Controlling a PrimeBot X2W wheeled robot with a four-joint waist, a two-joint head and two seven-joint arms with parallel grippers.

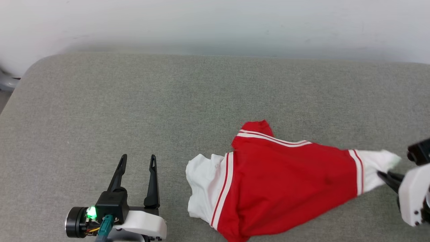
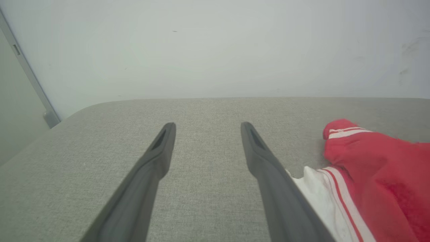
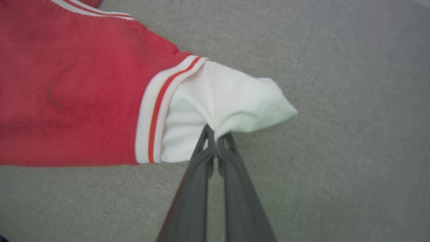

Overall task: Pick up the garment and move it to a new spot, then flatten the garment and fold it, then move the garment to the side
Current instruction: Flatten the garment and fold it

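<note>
The garment [image 1: 282, 181] is a red shirt with white sleeves and striped trim, lying rumpled on the grey cushion at the front right. In the right wrist view my right gripper [image 3: 216, 132] is shut on the lower edge of the garment's [image 3: 80, 87] white right sleeve, and the cloth bunches at the fingertips. From the head camera that gripper [image 1: 383, 174] comes in from the right edge. My left gripper [image 1: 137, 161] stands open to the left of the garment with nothing between its fingers. Along the left wrist my left gripper [image 2: 205, 129] points over bare cushion, the garment [image 2: 376, 174] to its right.
The grey cushioned surface [image 1: 168, 97] stretches wide behind and to the left of the garment. A pale wall [image 1: 215, 23] rises along its far edge. The cushion's rounded corner lies at the far left, with a grey frame piece [image 2: 30, 77] beyond it.
</note>
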